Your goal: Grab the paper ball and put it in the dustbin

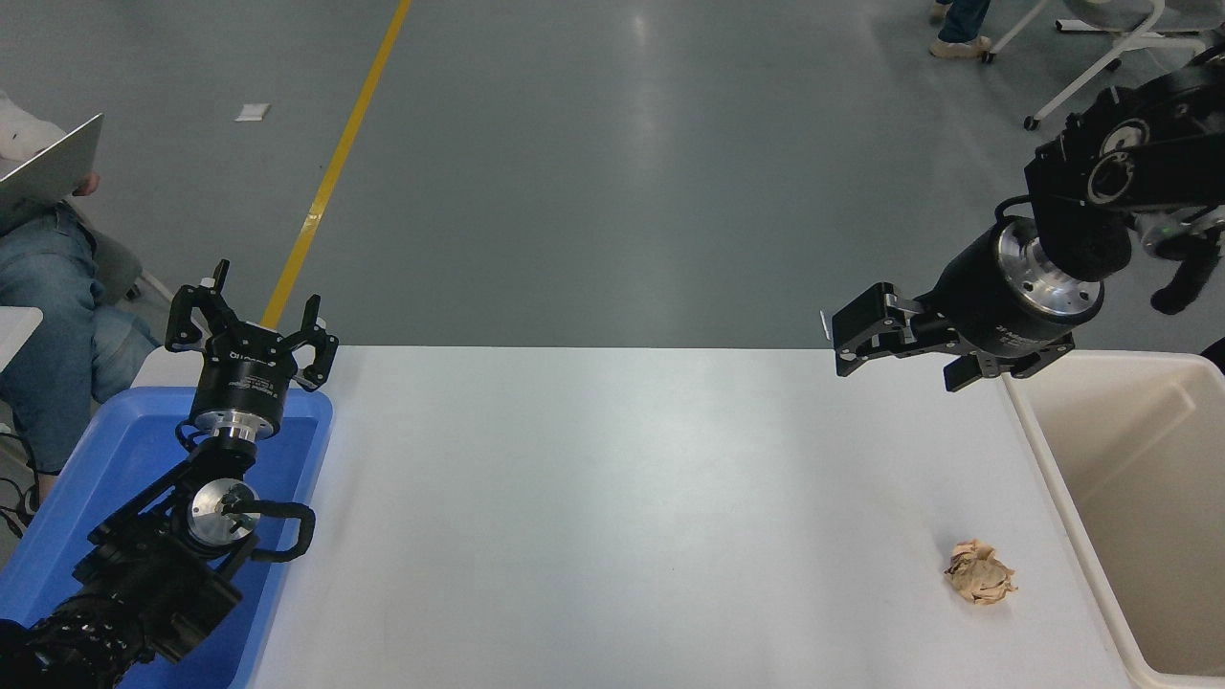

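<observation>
The paper ball (979, 572), a tan-brown crumpled wad, lies on the white table (612, 517) near its right side, just left of the dustbin (1057, 478). The dustbin is a cream-beige bin at the table's right edge and looks empty. My right gripper (861, 346) is open and empty, held above the table's far right edge, well behind and above the ball, pointing nearly straight down. My left gripper (251, 311) is open and empty, parked level, pointing forward, at the lower left.
A shallow blue tray (124, 450) sits under the left arm at the table's left edge. A seated person with a laptop (48, 172) is at the far left. A white wheeled stand (1101, 38) is on the floor at top right.
</observation>
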